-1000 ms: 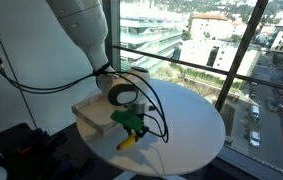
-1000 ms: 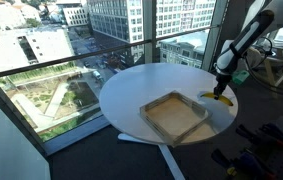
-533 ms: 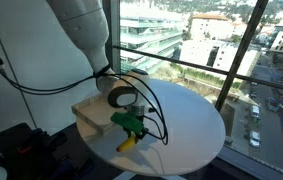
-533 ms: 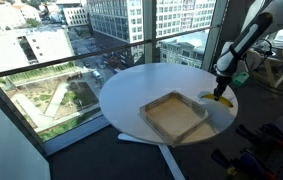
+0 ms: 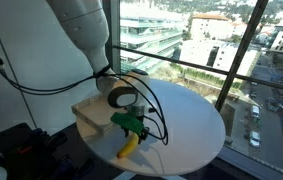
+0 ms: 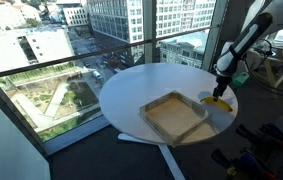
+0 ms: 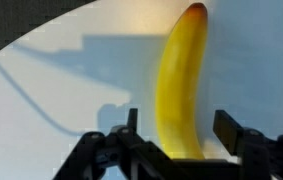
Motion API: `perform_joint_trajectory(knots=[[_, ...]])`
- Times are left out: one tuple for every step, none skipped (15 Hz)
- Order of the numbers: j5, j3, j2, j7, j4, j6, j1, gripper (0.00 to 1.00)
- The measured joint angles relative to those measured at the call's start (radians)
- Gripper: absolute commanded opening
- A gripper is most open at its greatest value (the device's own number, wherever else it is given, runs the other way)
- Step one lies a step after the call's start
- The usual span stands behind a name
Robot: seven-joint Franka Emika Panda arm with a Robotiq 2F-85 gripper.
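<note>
banana [image 7: 181, 85] lies between the parted fingers [image 7: 226, 130]

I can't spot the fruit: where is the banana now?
The banana lies on the round white table near its edge, beside the wooden tray in both exterior views; the wrist view shows it between the jaws of the open gripper.

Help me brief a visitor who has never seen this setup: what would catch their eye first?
A yellow banana fills the wrist view, lying on the round white table between the open fingers of the pincer. Beside it, in both exterior views, sits a shallow wooden tray, with city buildings far below outside the window.
</note>
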Motion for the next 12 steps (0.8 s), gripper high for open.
perform_joint_trajectory(knots=[[0.0,0.0,0.0,0.0,0.0,0.0,0.0,1.0],[0.0,0.0,0.0,-0.001,0.0,0.0,0.0,1.0],[0.0,0.0,0.0,-0.002,0.0,0.0,0.0,1.0],[0.0,0.001,0.0,-0.002,0.0,0.0,0.0,1.0],[0.0,0.002,0.0,-0.003,0.0,0.0,0.0,1.0],[0.0,0.003,0.0,-0.003,0.0,0.0,0.0,1.0],[0.0,0.006,0.0,-0.003,0.0,0.0,-0.001,1.0],[0.0,0.009,0.0,-0.003,0.0,0.0,-0.001,1.0],[0.0,0.013,0.0,-0.004,0.0,0.0,-0.001,1.0],[0.0,0.017,0.0,-0.004,0.0,0.0,-0.001,1.0],[0.0,0.021,-0.001,-0.004,0.0,0.0,-0.001,1.0],[0.0,0.025,-0.003,-0.004,0.0,0.0,-0.001,1.0]])
